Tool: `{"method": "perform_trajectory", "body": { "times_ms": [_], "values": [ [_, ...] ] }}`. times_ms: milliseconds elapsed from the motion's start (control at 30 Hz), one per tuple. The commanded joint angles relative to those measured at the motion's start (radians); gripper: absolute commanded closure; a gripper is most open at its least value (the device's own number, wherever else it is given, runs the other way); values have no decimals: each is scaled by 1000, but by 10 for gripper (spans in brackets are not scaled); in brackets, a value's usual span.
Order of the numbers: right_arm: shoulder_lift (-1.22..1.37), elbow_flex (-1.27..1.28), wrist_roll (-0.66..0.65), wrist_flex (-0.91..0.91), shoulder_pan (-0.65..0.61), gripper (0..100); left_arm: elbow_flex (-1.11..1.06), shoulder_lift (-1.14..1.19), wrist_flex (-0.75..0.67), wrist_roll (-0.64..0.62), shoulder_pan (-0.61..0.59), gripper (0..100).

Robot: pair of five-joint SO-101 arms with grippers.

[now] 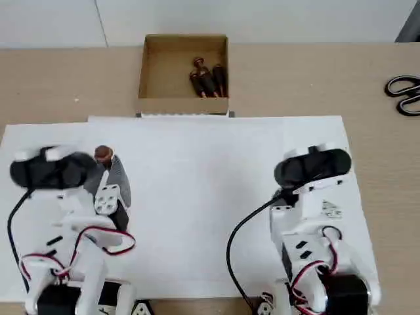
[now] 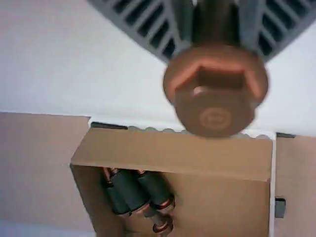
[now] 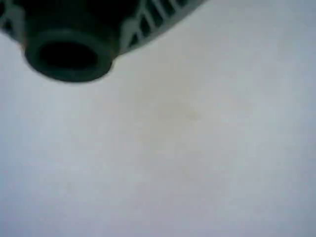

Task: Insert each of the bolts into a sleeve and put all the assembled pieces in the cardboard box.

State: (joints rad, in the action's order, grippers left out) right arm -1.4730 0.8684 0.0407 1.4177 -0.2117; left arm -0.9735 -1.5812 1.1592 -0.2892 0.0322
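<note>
Bolt and sleeve, one per end effector; box partly filled.
Left end effector (image 2: pixel 216 15): closed on the shank of a copper-headed bolt (image 2: pixel 216 89), with the head protruding past the fingertips, over the left part of the white sheet (image 1: pixel 210 197). Right end effector (image 3: pixel 69 19): clamped on a dark sleeve (image 3: pixel 66 57) with its open bore visible, above the sheet's right part. Cardboard box (image 1: pixel 151 65): on the tan surface (image 1: pixel 65 85), at the sheet's far edge. Assembled pieces (image 1: pixel 209 77): clustered in the box's right half. Scissors (image 1: pixel 403 94): at the surface's far right.
</note>
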Motion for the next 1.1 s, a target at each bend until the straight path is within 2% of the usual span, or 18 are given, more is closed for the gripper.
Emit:
{"method": "perform_trajectory", "body": {
  "times_ms": [0, 400, 567, 733, 867, 1067],
  "values": [
    [-2, 34, 74, -82, -124, 996, -41, -101, -35, -38, 0, 994],
    [5, 298, 72, -478, -461, 996, -133, -219, -37, -235, 8, 994],
    [-2, 371, -23, -510, -550, 996, -137, -216, -38, -345, 14, 994],
    [-2, 402, -75, -510, -590, 996, -137, -218, -41, -391, 126, 994],
    [-2, 399, -77, -549, -648, 996, -176, -218, -117, -399, 219, 994],
    [-2, 396, -78, -578, -696, 996, -275, -218, -247, -399, 281, 994]
  ]
}}
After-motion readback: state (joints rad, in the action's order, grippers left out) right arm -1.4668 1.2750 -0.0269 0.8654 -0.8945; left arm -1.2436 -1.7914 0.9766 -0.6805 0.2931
